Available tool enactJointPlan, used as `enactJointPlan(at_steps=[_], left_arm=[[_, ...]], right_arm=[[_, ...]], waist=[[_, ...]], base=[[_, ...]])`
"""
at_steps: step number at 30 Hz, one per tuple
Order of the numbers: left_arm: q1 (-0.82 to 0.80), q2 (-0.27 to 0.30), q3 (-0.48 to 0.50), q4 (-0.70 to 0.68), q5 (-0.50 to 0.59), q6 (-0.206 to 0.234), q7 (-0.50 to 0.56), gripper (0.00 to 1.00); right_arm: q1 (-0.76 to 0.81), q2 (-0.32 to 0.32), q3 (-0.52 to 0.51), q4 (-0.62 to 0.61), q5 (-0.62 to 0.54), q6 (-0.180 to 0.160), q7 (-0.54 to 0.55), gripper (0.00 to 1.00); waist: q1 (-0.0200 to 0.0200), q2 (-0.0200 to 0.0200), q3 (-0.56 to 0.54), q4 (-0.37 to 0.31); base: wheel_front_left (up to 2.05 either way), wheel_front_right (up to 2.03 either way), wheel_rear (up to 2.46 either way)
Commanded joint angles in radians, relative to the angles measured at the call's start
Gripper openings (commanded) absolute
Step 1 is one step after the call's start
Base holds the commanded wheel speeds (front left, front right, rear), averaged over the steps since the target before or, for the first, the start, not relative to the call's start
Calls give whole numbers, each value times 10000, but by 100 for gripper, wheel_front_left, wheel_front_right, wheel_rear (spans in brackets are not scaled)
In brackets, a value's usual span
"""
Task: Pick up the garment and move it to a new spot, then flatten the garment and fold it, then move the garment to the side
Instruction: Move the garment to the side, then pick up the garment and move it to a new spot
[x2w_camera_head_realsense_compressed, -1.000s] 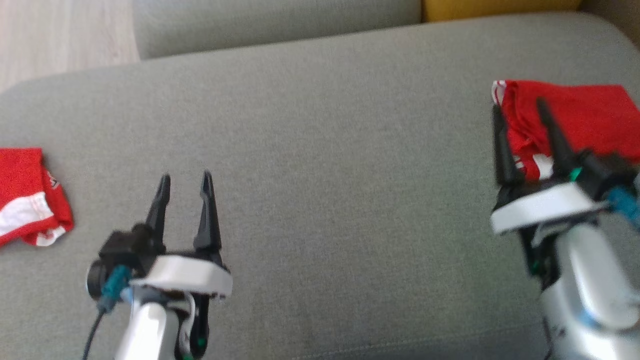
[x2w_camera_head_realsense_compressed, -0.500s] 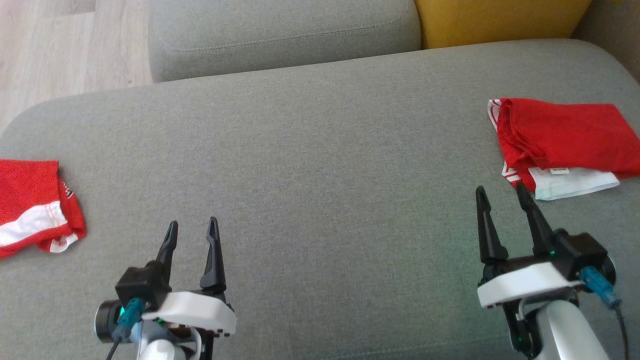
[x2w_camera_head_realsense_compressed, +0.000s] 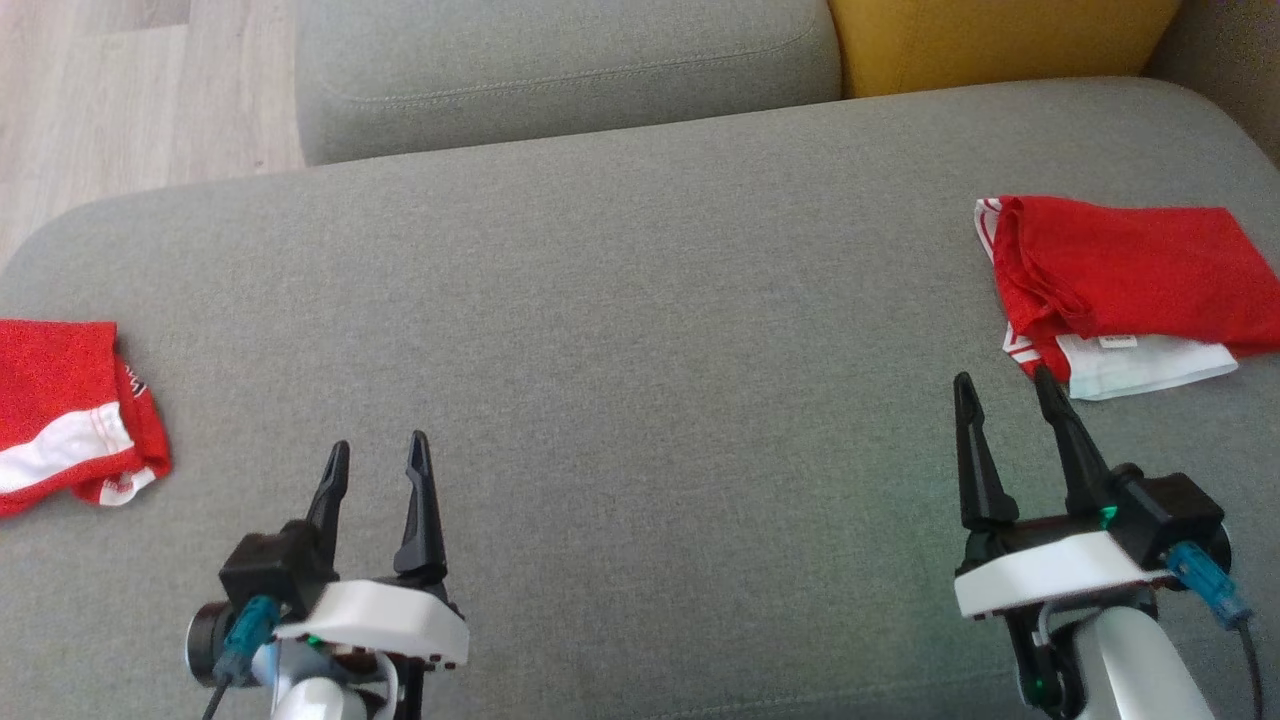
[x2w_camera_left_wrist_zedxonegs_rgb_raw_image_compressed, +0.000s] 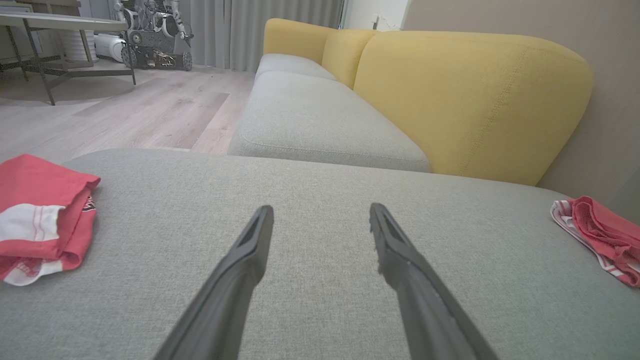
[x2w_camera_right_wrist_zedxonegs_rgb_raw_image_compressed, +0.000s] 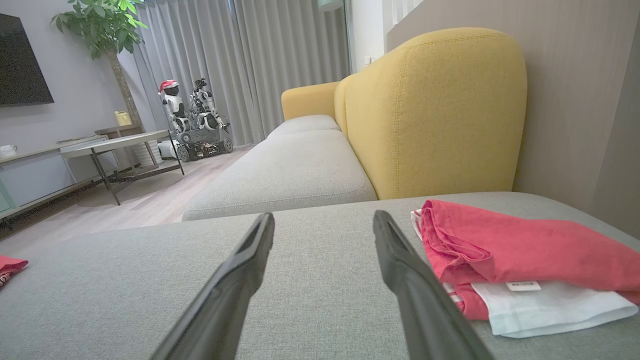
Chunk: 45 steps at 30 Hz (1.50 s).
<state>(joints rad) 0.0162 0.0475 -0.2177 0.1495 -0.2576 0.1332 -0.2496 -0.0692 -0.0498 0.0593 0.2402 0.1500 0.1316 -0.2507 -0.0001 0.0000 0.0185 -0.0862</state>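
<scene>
A folded red garment (x2w_camera_head_realsense_compressed: 1130, 275) with a white layer under it lies at the right end of the grey sofa cushion (x2w_camera_head_realsense_compressed: 640, 330). My right gripper (x2w_camera_head_realsense_compressed: 1000, 385) is open and empty, its fingertips just short of the garment's near left corner. In the right wrist view the garment (x2w_camera_right_wrist_zedxonegs_rgb_raw_image_compressed: 520, 255) lies right of the open gripper (x2w_camera_right_wrist_zedxonegs_rgb_raw_image_compressed: 324, 220). My left gripper (x2w_camera_head_realsense_compressed: 378, 455) is open and empty above bare cushion at the lower left. A second red and white garment (x2w_camera_head_realsense_compressed: 70, 410) lies crumpled at the cushion's left edge, and in the left wrist view this second garment (x2w_camera_left_wrist_zedxonegs_rgb_raw_image_compressed: 42, 212) sits left of the fingers.
Behind the cushion are another grey seat (x2w_camera_head_realsense_compressed: 560, 70) and a yellow backrest (x2w_camera_head_realsense_compressed: 1000, 40). Wooden floor (x2w_camera_head_realsense_compressed: 130, 90) shows at the far left. A low table (x2w_camera_right_wrist_zedxonegs_rgb_raw_image_compressed: 120, 145) and other robots (x2w_camera_right_wrist_zedxonegs_rgb_raw_image_compressed: 192, 120) stand farther back in the room.
My right gripper has drawn back off the folded red garment, leaving it on the cushion. The left gripper drew back slightly. The head camera tilted, shifting the picture.
</scene>
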Motion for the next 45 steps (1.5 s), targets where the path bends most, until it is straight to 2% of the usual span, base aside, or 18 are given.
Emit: enactJointPlan(at_steps=[1,6,11,20,21,26,34,39,45], left_arm=[[-333,28,283,-371,-31,36,-122,100],[-418,28,192,-371,-68,24,-122,100],[-571,28,198,-440,-167,79,-122,100],[-644,28,396,-568,-241,162,-122,100],[-644,28,396,-568,-241,162,-122,100],[-612,28,536,-649,-236,178,-122,100],[-508,28,602,-725,-258,225,-122,100],[-443,28,600,-742,-260,230,-122,100],[-401,28,600,-728,-240,216,-122,100]], right_arm=[[-213,-6,255,-361,89,-9,-109,100],[-162,-6,268,-333,184,-9,-110,100],[-214,-5,535,-346,99,-9,-110,100],[-456,-5,1232,-228,83,-9,-110,100],[-456,-5,1232,-228,83,-9,-110,100],[-529,-5,1548,-131,122,-9,-110,100],[-541,-5,1807,-15,158,-9,-110,100],[-544,-5,1921,37,207,-9,-110,100],[-534,-5,1987,58,275,-9,-110,100]], waist=[[1,0,1,13],[1,0,19,226],[1,0,97,729],[1,0,128,2175],[1,0,128,2175],[1,0,122,3228],[1,0,150,4174],[1,0,181,4565],[1,0,187,4686]], base=[[0,0,0],[0,0,0],[0,0,0],[0,0,0],[0,0,0],[0,0,0],[0,0,0],[0,0,0],[0,0,0]])
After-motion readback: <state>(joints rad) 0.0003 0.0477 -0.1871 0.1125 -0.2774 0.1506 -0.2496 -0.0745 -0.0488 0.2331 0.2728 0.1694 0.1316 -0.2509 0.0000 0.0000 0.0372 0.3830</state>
